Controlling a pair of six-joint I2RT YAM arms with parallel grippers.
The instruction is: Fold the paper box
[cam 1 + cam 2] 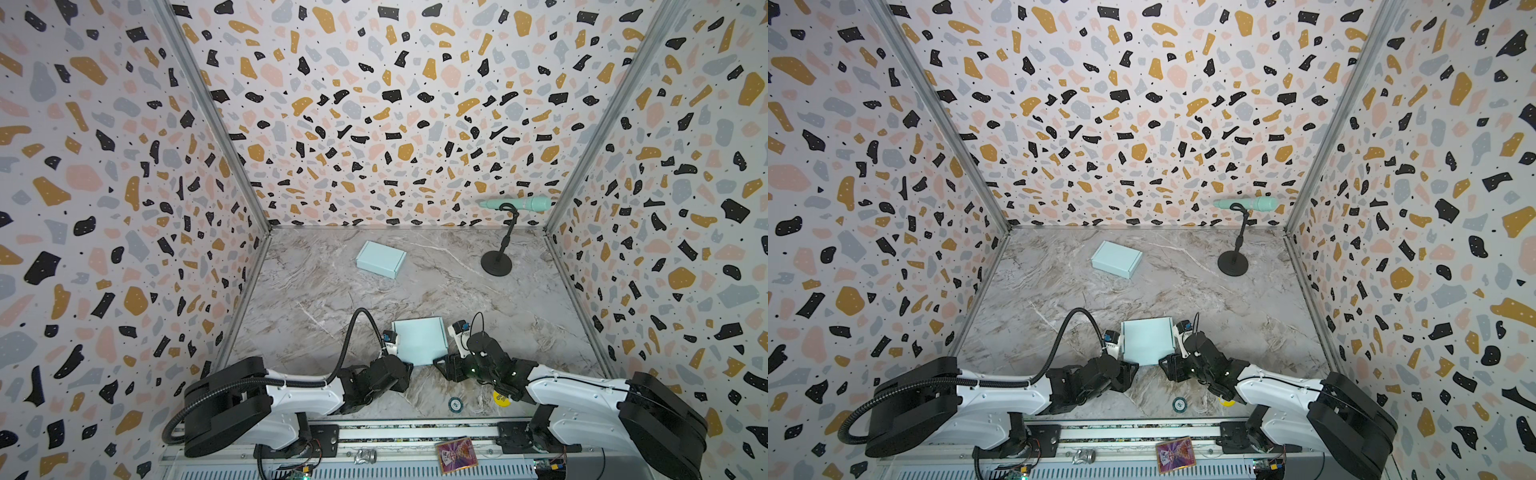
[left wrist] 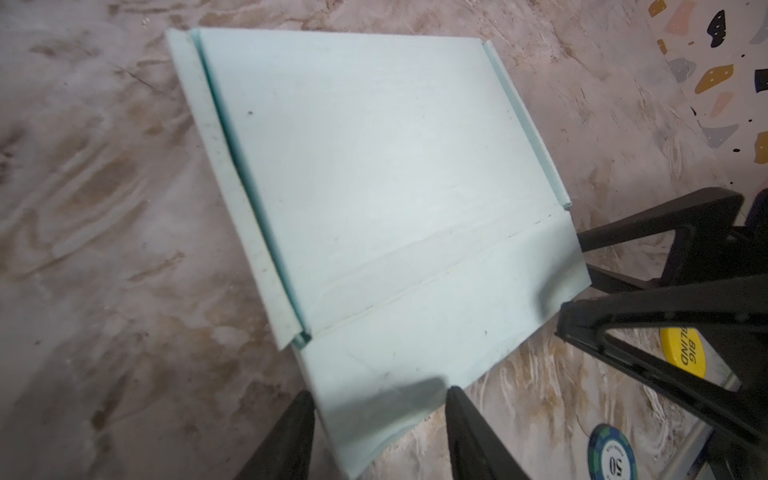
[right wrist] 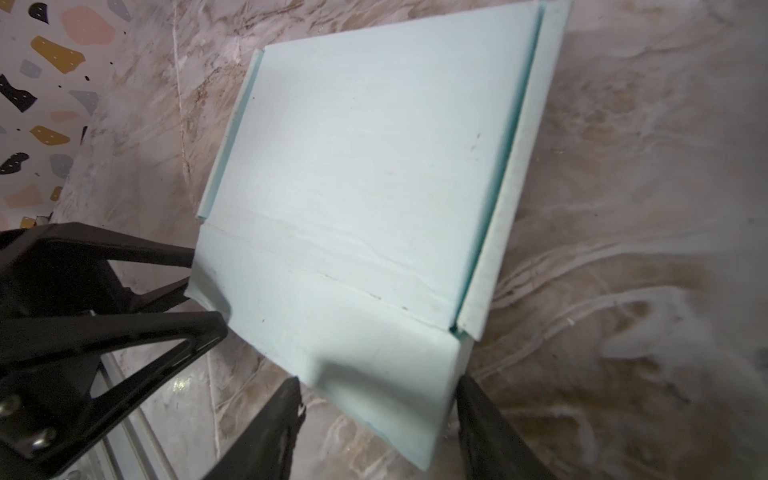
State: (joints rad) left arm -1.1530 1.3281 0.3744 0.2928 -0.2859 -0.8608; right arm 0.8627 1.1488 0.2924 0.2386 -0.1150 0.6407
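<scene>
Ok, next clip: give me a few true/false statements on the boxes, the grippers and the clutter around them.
1. Two light blue boxes lie on the table. True: a front box and a back box.
2. The microphone stand is at the back left. False: it stands at the back right.
3. The left gripper and the right gripper are both at the front box's near flap. True.
4. The yellow chip reads "50". False: it reads "BIG BLIND"; the blue-green chip reads "50".
5. The back box lies unfolded flat. False: it is closed up into a box shape.
</scene>
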